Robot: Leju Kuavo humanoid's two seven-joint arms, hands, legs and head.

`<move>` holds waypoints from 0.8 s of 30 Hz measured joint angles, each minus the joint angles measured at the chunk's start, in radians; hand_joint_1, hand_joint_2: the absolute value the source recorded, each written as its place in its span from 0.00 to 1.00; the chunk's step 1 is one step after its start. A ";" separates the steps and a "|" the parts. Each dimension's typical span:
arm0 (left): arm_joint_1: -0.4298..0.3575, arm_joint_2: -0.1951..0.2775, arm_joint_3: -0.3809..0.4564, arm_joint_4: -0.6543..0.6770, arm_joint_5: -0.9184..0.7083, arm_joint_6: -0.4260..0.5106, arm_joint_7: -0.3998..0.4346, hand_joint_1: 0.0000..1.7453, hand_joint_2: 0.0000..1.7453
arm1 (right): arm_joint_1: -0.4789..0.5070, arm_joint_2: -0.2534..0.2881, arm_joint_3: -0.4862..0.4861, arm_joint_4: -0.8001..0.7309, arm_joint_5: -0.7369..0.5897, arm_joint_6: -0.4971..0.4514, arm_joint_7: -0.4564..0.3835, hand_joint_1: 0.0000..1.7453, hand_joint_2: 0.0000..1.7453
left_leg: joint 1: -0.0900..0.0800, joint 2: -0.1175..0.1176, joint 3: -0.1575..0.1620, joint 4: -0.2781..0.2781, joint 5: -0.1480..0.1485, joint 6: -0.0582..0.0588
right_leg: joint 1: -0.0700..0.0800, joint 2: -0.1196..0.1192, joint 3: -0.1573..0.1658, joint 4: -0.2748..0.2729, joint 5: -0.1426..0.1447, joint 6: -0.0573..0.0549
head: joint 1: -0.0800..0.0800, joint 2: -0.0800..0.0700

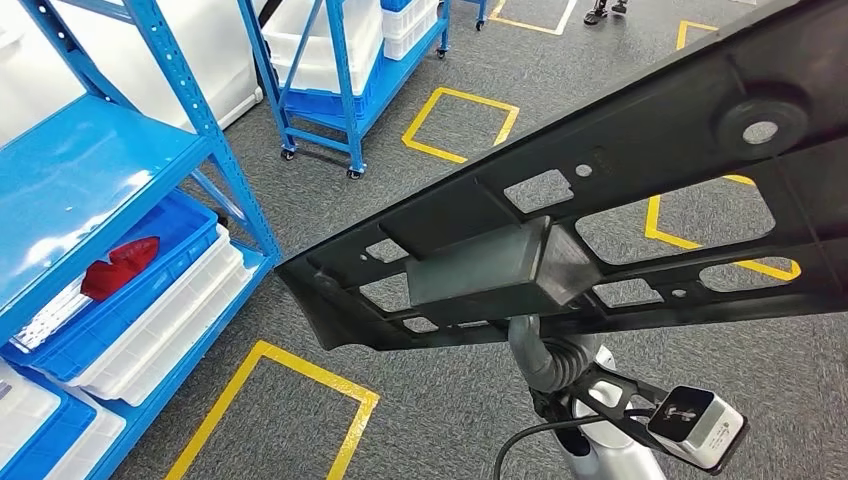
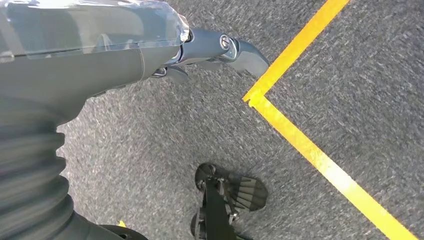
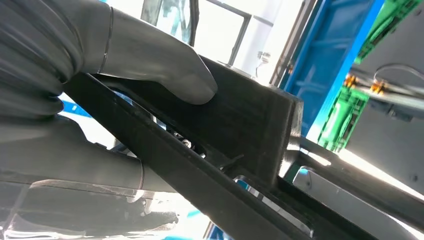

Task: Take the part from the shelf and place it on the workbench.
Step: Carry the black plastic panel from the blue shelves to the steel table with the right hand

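The right hand [image 3: 125,65] gripped the long black part [image 1: 600,190], thumb pressed on it. At left, a blue bin [image 1: 150,290] held a red piece [image 1: 118,265]. Left hand [image 2: 210,47] held nothing, fingers loosely extended.

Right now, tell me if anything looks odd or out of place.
Nothing damaged or spilled. The long black part is carried slanted across the head view, gripped by the right hand. A red item lies in a blue shelf bin.

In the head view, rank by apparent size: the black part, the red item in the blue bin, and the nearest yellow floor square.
1. black part, though it is close to the camera, which inflates it.
2. yellow floor square, partly cut off by the frame.
3. red item, clearly smallest.
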 joint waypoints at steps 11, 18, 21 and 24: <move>0.004 0.003 0.000 0.000 -0.006 0.001 0.010 0.00 1.00 | 0.025 -0.004 -0.016 -0.006 -0.002 0.029 0.000 1.00 1.00 | 0.009 -0.130 -0.080 0.142 -0.025 -0.014 | -0.005 0.137 0.012 -0.009 0.007 -0.026 | 0.000 0.000; -0.001 0.006 0.000 0.000 0.003 0.006 0.010 0.00 1.00 | 0.045 -0.004 -0.034 -0.011 0.006 0.034 0.000 1.00 1.00 | 0.010 -0.138 -0.023 0.004 0.023 0.019 | -0.008 0.156 -0.018 0.026 -0.008 0.010 | 0.000 0.000; 0.003 0.010 0.003 0.000 0.008 0.009 0.006 0.00 1.00 | 0.052 -0.002 -0.039 -0.015 0.015 0.039 0.000 1.00 1.00 | 0.006 -0.098 -0.021 -0.001 0.025 0.032 | -0.011 0.071 -0.107 0.205 -0.097 0.019 | 0.000 0.000; 0.004 0.015 0.012 0.000 0.020 0.010 0.002 0.00 1.00 | 0.060 -0.001 -0.045 -0.015 0.020 0.043 0.000 1.00 1.00 | 0.002 -0.057 -0.020 -0.001 0.021 0.030 | -0.020 0.056 -0.148 0.284 -0.105 0.025 | 0.000 0.000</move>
